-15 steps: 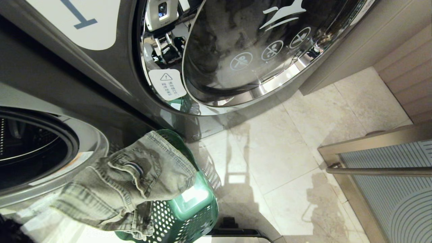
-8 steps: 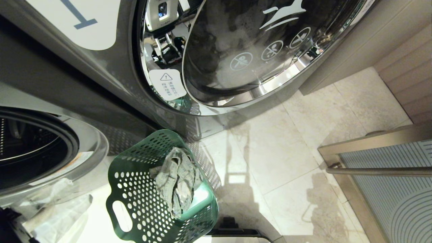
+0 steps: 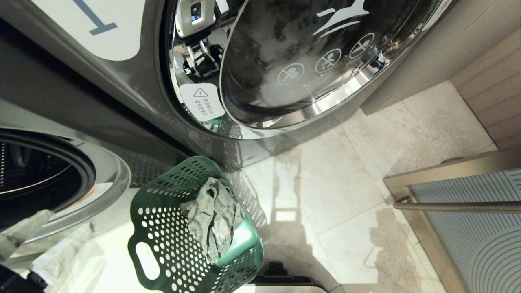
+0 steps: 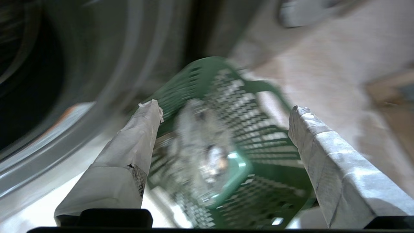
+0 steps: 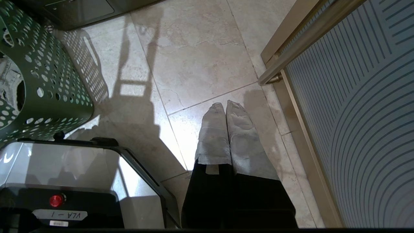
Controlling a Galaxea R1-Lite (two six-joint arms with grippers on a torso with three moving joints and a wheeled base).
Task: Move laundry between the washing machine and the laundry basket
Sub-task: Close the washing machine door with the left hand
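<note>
- We see the laundry (image 3: 211, 217), a crumpled grey-beige bundle, lying inside the laundry basket (image 3: 163, 228), which sits on the floor (image 3: 333, 191) just beside the open washing machine (image 3: 53, 179).
- Our left gripper (image 4: 224, 113) hangs to the left of the basket, its taped fingers (image 4: 136, 142) spread wide and holding nothing (the view is blurred).
- Our right gripper (image 5: 225, 106) is parked over the floor, fingertips pressed together.

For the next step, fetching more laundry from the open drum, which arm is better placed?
Left, probably. The left gripper is open and empty to the left of the laundry basket, beside the open drum. The right gripper is shut, pointing at bare floor far from it.
</note>
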